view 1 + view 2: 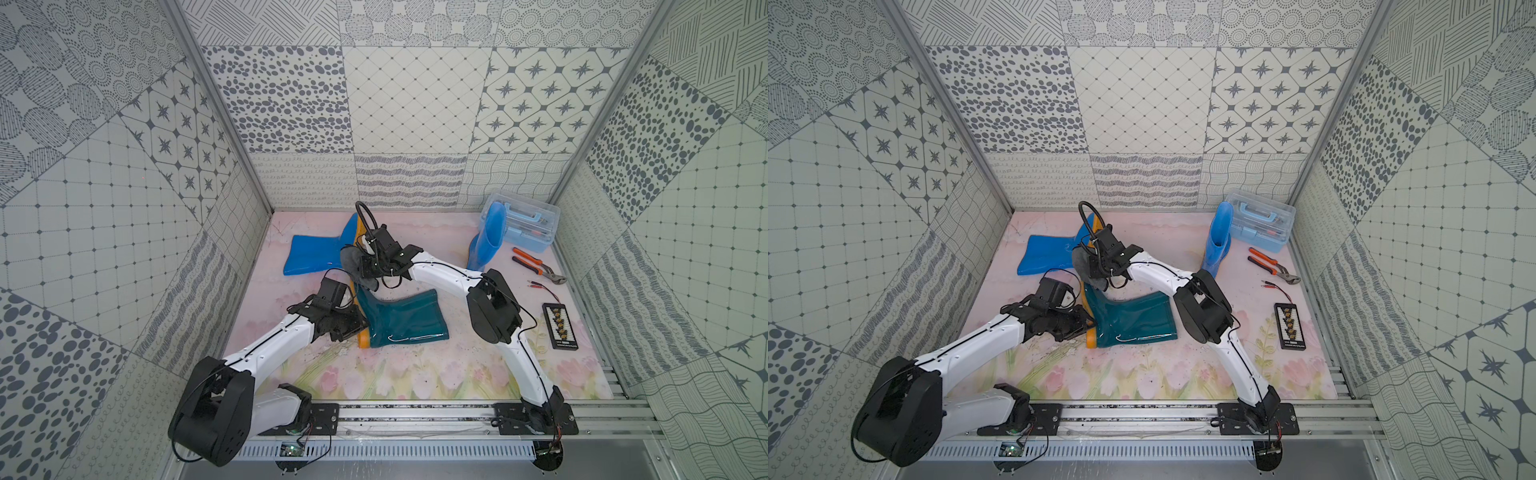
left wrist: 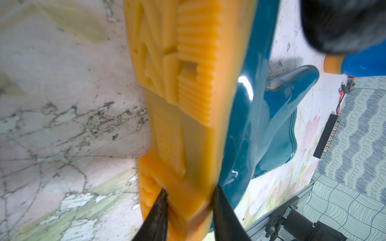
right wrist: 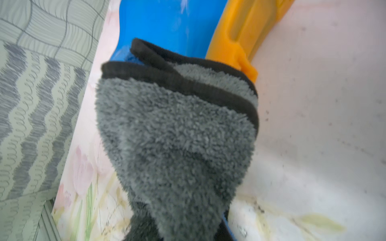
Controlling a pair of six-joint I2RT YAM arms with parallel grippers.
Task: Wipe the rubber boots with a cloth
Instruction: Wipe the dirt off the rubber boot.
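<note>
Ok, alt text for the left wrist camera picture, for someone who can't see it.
The left gripper pinches the heel end of the orange sole of the teal boot, which fills the middle; the boot lies on its side on a scuffed floral table. A dark cloth and part of a blue boot show beyond.

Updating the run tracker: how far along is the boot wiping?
Done: no boot visibly finished; cannot tell. In hand: left gripper clamps the teal boot by its orange sole; right gripper holds the cloth between it and the lying blue boot. Remaining: upright blue boot beside the toolbox, apart from both arms.
</note>
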